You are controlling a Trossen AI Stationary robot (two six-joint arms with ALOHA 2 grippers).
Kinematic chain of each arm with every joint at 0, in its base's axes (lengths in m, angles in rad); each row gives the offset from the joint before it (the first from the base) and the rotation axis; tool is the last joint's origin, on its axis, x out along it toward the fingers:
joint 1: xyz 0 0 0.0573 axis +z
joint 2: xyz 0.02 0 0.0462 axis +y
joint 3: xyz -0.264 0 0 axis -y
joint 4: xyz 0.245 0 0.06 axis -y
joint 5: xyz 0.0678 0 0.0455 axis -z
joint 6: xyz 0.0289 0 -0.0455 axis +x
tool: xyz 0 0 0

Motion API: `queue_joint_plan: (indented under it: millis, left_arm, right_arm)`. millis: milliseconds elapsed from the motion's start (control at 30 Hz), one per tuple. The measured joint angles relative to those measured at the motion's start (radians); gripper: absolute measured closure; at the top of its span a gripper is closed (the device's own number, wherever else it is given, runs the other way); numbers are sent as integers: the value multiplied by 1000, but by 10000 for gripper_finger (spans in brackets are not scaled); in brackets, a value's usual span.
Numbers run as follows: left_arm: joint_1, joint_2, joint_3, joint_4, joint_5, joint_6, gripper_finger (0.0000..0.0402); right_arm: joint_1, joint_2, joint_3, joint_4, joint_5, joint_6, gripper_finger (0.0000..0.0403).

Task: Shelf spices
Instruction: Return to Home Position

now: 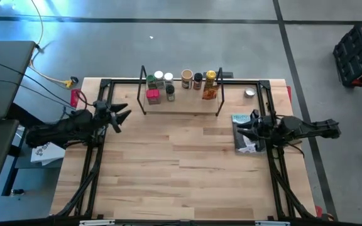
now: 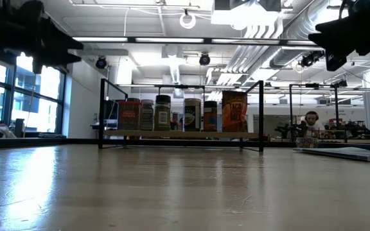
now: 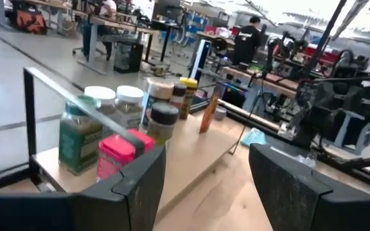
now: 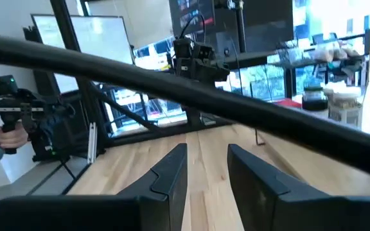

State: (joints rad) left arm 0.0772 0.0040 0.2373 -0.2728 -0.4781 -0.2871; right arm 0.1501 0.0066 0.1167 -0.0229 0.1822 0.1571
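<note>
Workshop room | wooden tabletop (image 1: pixel 187 176) | spices (image 1: pixel 182 83) on shelf (image 1: pixel 187 104) | booklet (image 1: pixel 240 118), perhaps, near shelf

Middle and front of the table (image 1: pixel 181 169) lie bare, a wide lane between the left gripper (image 1: pixel 124 117) and the right gripper (image 1: pixel 239 129), each out at its own side. The shelf (image 1: pixel 182 108) stands at the far edge. The spices (image 1: pixel 168 85) crowd its plank almost upright to upright (jars touching or just beside each other), and only the front strip is bare. The wire uprights (image 1: pixel 219 88) block entry from the ends. Right of the shelf lie a silver disc (image 1: pixel 249 93) and a booklet (image 1: pixel 240 117). Black frame struts (image 1: pixel 92 172) fence both table sides.
</note>
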Motion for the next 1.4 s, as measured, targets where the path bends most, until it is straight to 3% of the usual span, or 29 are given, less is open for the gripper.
queue_joint_plan:
  millis: [200,467,1133,1267,1400]
  left_arm:
    - [0,3,-214,334,51,1,184]
    - [-2,14,-225,426,72,65,184]
    - [-2,37,-225,324,162,81,184]
    - [-1,57,-225,311,266,-6,184]
    - [-2,77,-225,291,408,25,184]
  right_arm:
    - [0,-6,-48,-2,-31,47,298]
    - [0,-6,-107,66,-45,58,298]
    - [0,-5,-108,64,-34,26,298]
    - [0,-5,-108,64,-34,25,298]
    - [0,-5,-108,64,-34,25,298]
